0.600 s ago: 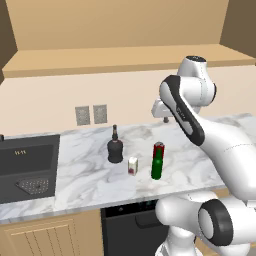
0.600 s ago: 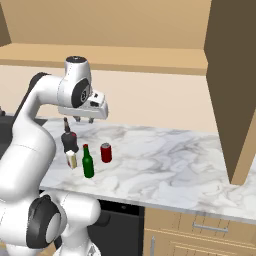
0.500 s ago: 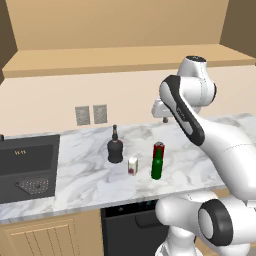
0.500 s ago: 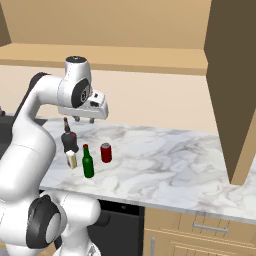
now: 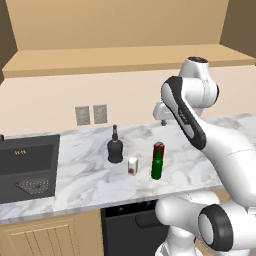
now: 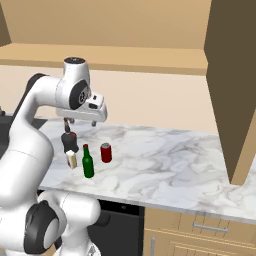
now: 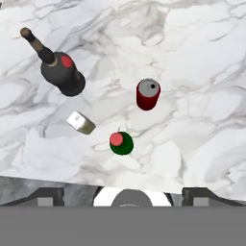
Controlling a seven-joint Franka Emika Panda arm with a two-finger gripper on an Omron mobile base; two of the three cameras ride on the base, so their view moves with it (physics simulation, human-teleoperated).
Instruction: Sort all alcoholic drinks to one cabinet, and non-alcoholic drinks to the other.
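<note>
Four drinks stand close together on the marble counter (image 5: pixel 80 175). The squat black bottle (image 5: pixel 115 148) (image 7: pixel 62 73) is at the left. A small white carton (image 5: pixel 132 166) (image 7: pixel 80 122) sits beside it. The green bottle with a red cap (image 5: pixel 157 165) (image 6: pixel 88 162) (image 7: pixel 121 142) stands just in front of the red can (image 5: pixel 159 148) (image 6: pixel 106 152) (image 7: pixel 148 93). My gripper (image 6: pixel 80 121) (image 7: pixel 124 193) hangs open high above them, pointing down and holding nothing. Above, the wall cabinet (image 5: pixel 125 59) shows its tan inside, and a door (image 6: pixel 232 85) stands open at the right.
A dark sink (image 5: pixel 27 165) is set into the counter at the left. Two wall outlets (image 5: pixel 91 114) are behind the black bottle. A black appliance front (image 5: pixel 127 220) sits under the counter. The counter stretches bare to the right of the can (image 6: pixel 170 160).
</note>
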